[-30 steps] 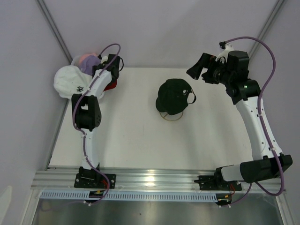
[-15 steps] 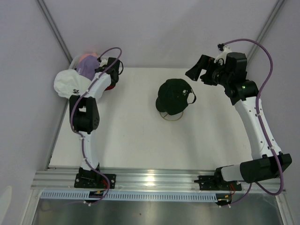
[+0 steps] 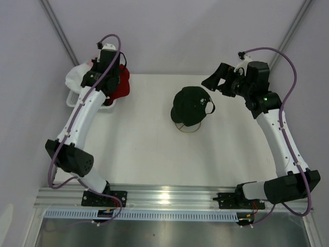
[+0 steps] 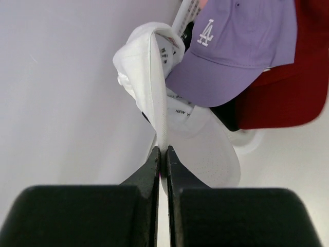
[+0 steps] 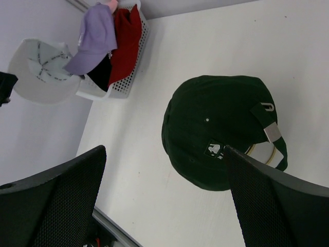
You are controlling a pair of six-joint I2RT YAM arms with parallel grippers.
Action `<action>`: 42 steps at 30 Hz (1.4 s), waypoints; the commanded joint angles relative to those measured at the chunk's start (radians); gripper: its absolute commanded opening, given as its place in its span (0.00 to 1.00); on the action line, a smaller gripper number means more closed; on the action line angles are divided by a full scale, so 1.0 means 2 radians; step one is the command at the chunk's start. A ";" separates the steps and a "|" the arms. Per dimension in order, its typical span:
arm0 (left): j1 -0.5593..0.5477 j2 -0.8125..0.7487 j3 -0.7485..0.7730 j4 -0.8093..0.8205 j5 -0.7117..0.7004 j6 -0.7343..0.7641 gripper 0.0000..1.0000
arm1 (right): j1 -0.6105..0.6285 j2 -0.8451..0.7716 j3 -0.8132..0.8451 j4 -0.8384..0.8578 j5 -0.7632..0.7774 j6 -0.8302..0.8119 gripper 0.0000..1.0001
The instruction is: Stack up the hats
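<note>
The jaws of my left gripper (image 4: 163,152) (image 3: 86,78) are shut on the edge of a white hat (image 4: 200,144) (image 3: 76,77) (image 5: 41,72), which hangs by the left wall with its inside showing. Lavender (image 4: 241,46) (image 5: 95,36), red (image 4: 288,98) (image 3: 119,85) and black (image 5: 103,72) hats lie piled in the basket beside it. A dark green hat (image 3: 191,105) (image 5: 218,128) sits on the stand mid-table. My right gripper (image 3: 216,82) (image 5: 164,149) hovers open above and to the right of the green hat, holding nothing.
The white mesh basket (image 5: 128,77) (image 3: 105,103) stands at the table's far left corner against the wall. The gold wire stand (image 3: 187,127) shows under the green hat. Side walls close in on both sides.
My left gripper has closed on the white hat's edge and the arm has risen and stretched, pulling the hat up and back from the basket. The right arm has barely shifted.
</note>
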 commanded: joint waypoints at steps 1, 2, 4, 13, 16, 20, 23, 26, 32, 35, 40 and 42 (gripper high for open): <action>-0.054 -0.046 -0.014 0.016 -0.021 0.065 0.01 | -0.003 -0.011 0.018 0.032 -0.011 0.017 1.00; -0.061 -0.055 -0.025 0.018 -0.025 0.081 0.01 | -0.002 -0.010 0.022 0.032 -0.011 0.021 1.00; -0.089 -0.084 -0.057 0.047 -0.019 0.108 0.01 | -0.004 -0.005 0.032 0.033 -0.020 0.027 0.99; -0.222 -0.156 -0.199 0.172 -0.028 0.258 0.01 | -0.006 0.033 0.090 0.053 -0.090 0.075 0.99; -0.272 -0.176 -0.232 0.232 -0.043 0.324 0.00 | -0.003 0.055 0.111 0.060 -0.123 0.101 0.99; -0.324 -0.194 -0.282 0.367 -0.071 0.434 0.01 | 0.069 0.071 0.120 0.043 -0.086 0.096 0.99; -0.363 -0.208 -0.315 0.495 -0.080 0.520 0.01 | 0.099 0.081 0.099 0.060 -0.079 0.133 0.99; -0.399 -0.226 -0.372 0.635 -0.072 0.626 0.01 | 0.117 0.090 0.080 0.093 -0.088 0.174 0.97; -0.432 -0.218 -0.422 0.796 -0.058 0.754 0.01 | 0.149 0.093 0.072 0.116 -0.066 0.236 0.98; -0.440 -0.210 -0.425 0.823 -0.042 0.774 0.01 | 0.173 0.082 0.043 0.148 -0.043 0.271 0.99; -0.450 -0.192 -0.427 0.862 -0.028 0.808 0.01 | 0.191 0.084 0.019 0.163 -0.007 0.300 0.98; -0.456 -0.191 -0.425 0.859 -0.027 0.802 0.01 | 0.193 0.089 0.017 0.168 0.000 0.304 0.98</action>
